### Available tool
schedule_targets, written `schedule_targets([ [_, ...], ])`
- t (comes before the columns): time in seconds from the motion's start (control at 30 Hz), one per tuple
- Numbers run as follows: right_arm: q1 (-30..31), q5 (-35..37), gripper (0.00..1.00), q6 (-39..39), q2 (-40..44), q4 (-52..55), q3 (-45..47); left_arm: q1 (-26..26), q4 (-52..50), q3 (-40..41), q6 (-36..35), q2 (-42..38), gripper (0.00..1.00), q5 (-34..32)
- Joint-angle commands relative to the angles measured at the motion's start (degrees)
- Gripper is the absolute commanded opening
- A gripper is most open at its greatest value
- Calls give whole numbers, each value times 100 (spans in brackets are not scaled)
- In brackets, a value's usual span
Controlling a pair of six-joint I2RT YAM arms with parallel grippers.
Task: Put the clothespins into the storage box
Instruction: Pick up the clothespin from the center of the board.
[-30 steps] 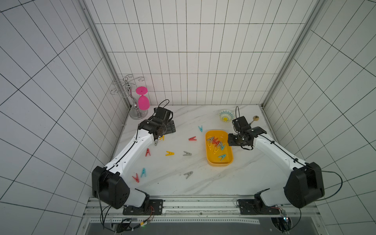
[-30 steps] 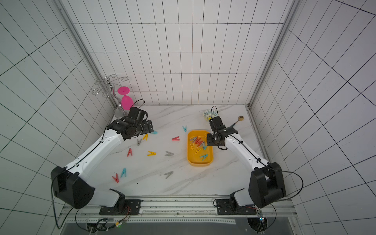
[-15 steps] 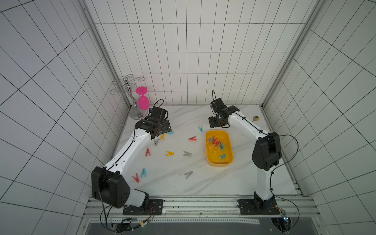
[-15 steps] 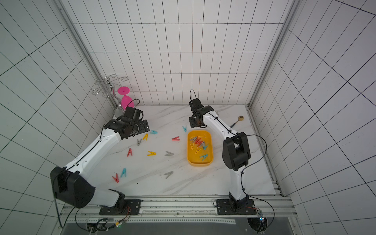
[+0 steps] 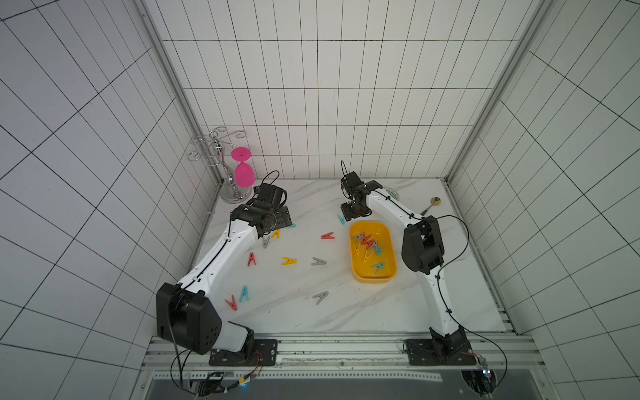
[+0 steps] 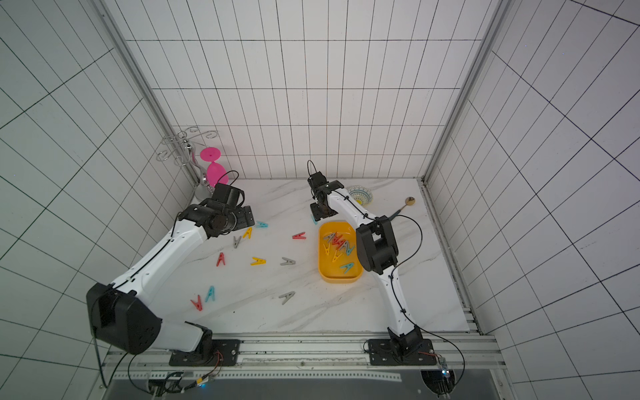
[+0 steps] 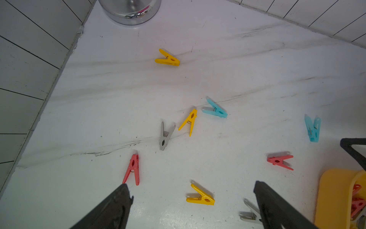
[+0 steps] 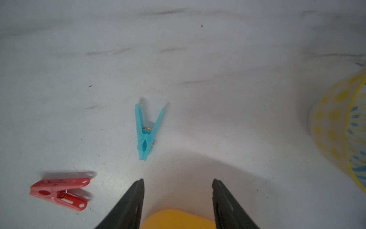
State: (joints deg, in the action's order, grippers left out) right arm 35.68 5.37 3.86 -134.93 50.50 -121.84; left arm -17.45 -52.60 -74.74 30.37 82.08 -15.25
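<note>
**Clothespins split between box and marble**

Several clothespins (image 5: 369, 244) lie in the yellow storage box (image 5: 363, 277). Loose clothespins (image 5: 289, 261) dot the white marble tabletop (image 5: 346, 311) between white-tiled walls (image 5: 311, 104). The right gripper (image 8: 177, 181), jaws apart and empty, hangs at the box's far end by a teal clothespin (image 8: 146, 130). The left gripper (image 7: 192, 185) gapes empty. Its wrist view shows a yellow clothespin (image 7: 168, 58), hidden under its arm in both top views, near the chrome stand (image 7: 129, 11).
</note>
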Motion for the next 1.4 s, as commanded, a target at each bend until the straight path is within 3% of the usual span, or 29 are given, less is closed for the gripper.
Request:
schedule_targets([
  [0.0,102,-85,59,-96,-177,62,-358,23,23,72,-75,-47,98,-12],
  [0.8,194,-84,56,-43,-932,-113,-792,145,40,124,-131,-117,98,39],
  [1.07,216,50,50,-38,-1105,-137,-793,231,46,158,-156,-228,98,123],
  [1.37,242,75,35,-39,-870,-377,-496,277,59,230,-147,-271,98,153],
])
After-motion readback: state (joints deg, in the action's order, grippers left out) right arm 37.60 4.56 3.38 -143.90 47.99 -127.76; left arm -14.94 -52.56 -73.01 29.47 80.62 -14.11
